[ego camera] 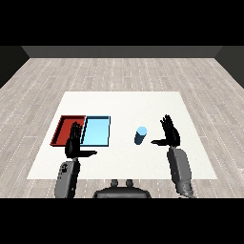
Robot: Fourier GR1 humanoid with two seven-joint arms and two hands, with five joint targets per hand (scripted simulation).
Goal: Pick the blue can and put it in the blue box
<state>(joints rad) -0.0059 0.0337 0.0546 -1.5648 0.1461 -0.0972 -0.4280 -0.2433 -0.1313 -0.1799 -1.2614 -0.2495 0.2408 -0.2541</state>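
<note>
Because the blue can [140,135] stood upright on the counter [143,102], at three o'clock of the blue tray [96,131], I kept my right hand [170,133] beside it, fingers spread, holding nothing, thumb toward it for the grasp. My left hand [74,143] hung open over the trays' near edge, also empty.

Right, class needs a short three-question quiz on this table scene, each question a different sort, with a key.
1. True or false: the blue can stands upright on the white table, outside both trays.
2. Which hand is nearer the can? A) left hand B) right hand
3. Fill in: the red tray lies to the ____ of the light blue tray in the head view.

Key: 1 true. 2 B. 3 left.
</note>
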